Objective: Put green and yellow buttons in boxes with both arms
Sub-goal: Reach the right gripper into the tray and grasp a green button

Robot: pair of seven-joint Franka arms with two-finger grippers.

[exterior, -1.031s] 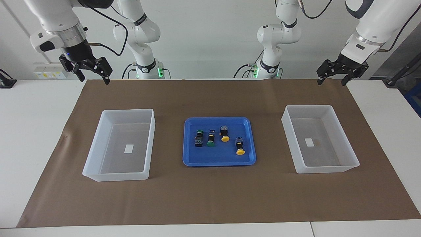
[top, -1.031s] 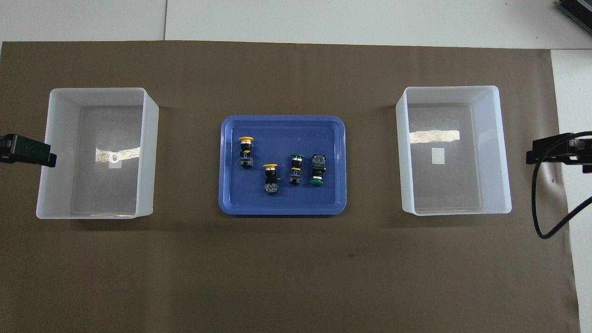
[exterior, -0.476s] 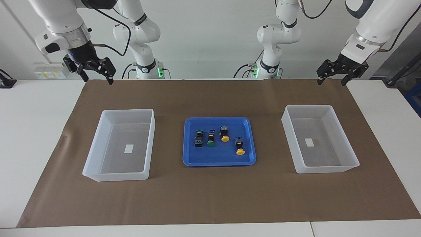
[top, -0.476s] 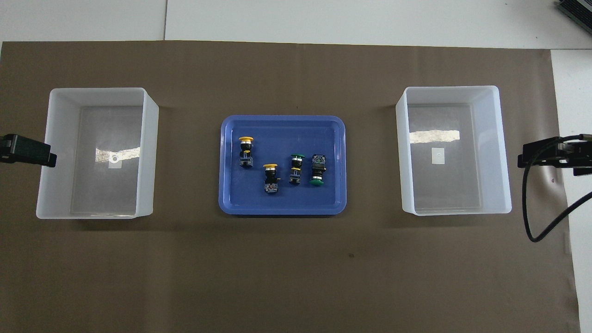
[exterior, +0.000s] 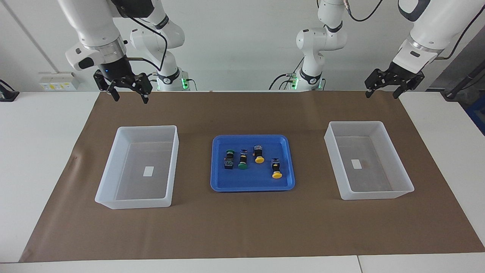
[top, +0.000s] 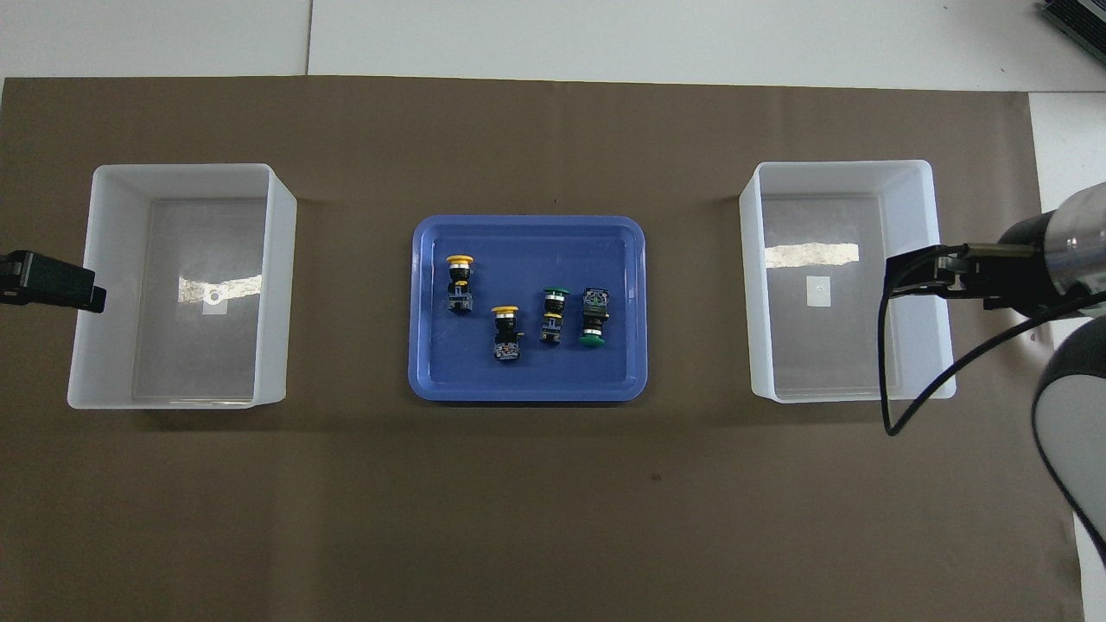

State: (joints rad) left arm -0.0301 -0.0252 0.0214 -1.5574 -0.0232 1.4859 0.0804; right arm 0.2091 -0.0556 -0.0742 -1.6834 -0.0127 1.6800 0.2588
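Now: four buttons lying in the blue tray (exterior: 218, 184) mid-table, between two white boxes. Green button (exterior: 242, 159) and second green button (exterior: 229, 159) side by side toward the right arm's end; yellow button (exterior: 258, 154) next along, second yellow button (exterior: 276, 168) toward the left arm's end and farther from the robots. Right box (exterior: 110, 178) and left box (exterior: 401, 178) each holding only a small white label. Right gripper (exterior: 129, 98) up in the air over the brown mat (exterior: 242, 227), fingers spread, grasping nothing. Left gripper (exterior: 382, 93) waiting over the mat's edge, likewise released, nothing held.
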